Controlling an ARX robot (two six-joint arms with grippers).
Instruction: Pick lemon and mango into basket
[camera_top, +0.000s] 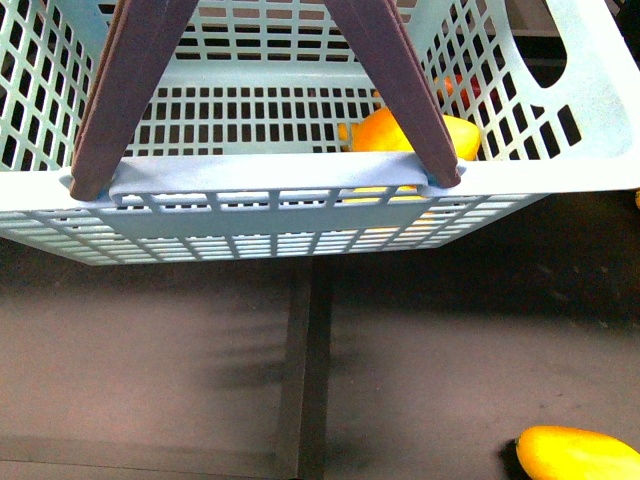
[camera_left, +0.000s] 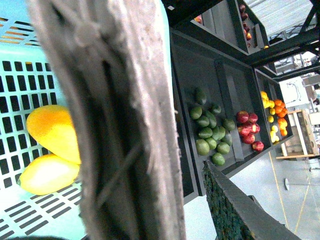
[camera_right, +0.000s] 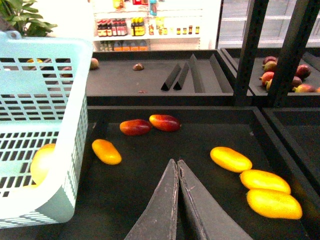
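Note:
The mint-green basket (camera_top: 270, 185) fills the top of the front view and appears raised off the dark shelf. Its brown handles (camera_top: 130, 100) rise out of frame. My left gripper (camera_left: 167, 207) is shut on the basket handle (camera_left: 125, 125), which blurs across the left wrist view. Two yellow mangoes (camera_left: 55, 132) lie inside the basket (camera_left: 30, 75). My right gripper (camera_right: 177, 161) is shut and empty above a tray, between an orange-yellow mango (camera_right: 106, 151) and three yellow mangoes (camera_right: 230, 159). Small round yellow fruits that look like lemons (camera_left: 273, 134) lie in a far bin.
Two reddish mangoes (camera_right: 150, 124) lie at the tray's back. One yellow mango (camera_top: 580, 452) sits on the shelf below the basket. Bins hold green fruits (camera_left: 210, 132), red apples (camera_left: 250, 130) and oranges (camera_left: 280, 112). Black uprights (camera_right: 250, 50) and raised dividers (camera_right: 187, 75) stand behind the tray.

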